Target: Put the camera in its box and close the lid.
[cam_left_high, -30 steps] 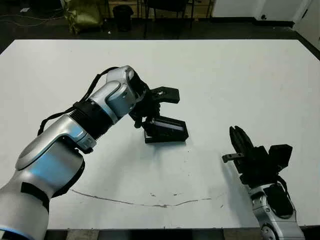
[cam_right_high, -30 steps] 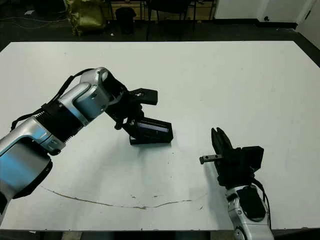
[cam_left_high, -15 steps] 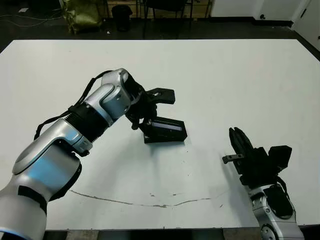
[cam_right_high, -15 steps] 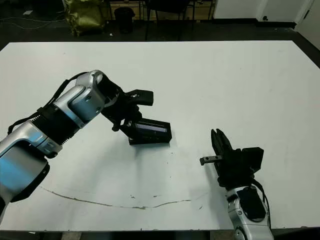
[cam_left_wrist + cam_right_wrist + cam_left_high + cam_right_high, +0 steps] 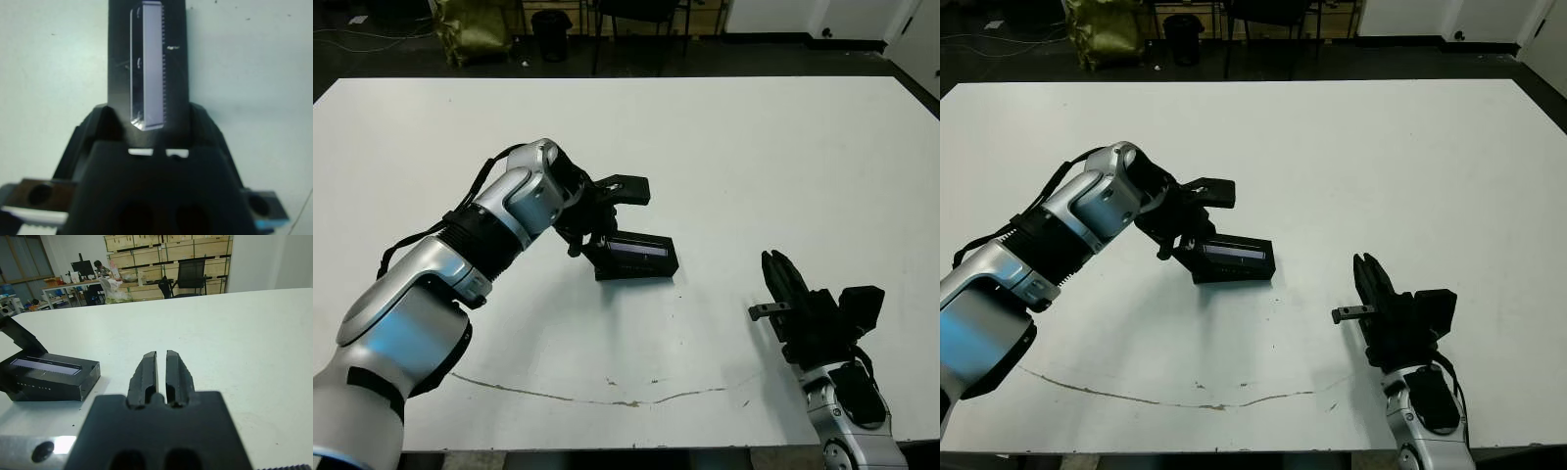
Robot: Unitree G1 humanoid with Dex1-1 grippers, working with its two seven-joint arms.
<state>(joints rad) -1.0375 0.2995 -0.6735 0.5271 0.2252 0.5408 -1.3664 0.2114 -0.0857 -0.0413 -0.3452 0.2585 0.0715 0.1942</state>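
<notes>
Seating the lid on the box, the left gripper is straddling its end, fingers apart; next comes withdrawal, while the right gripper, fingers together, is idling.

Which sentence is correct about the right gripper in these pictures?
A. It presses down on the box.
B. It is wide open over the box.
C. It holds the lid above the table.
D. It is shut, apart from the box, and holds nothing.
D: the right gripper has its fingers nearly together with nothing between them, and the lid on the box lies apart from it.
</notes>
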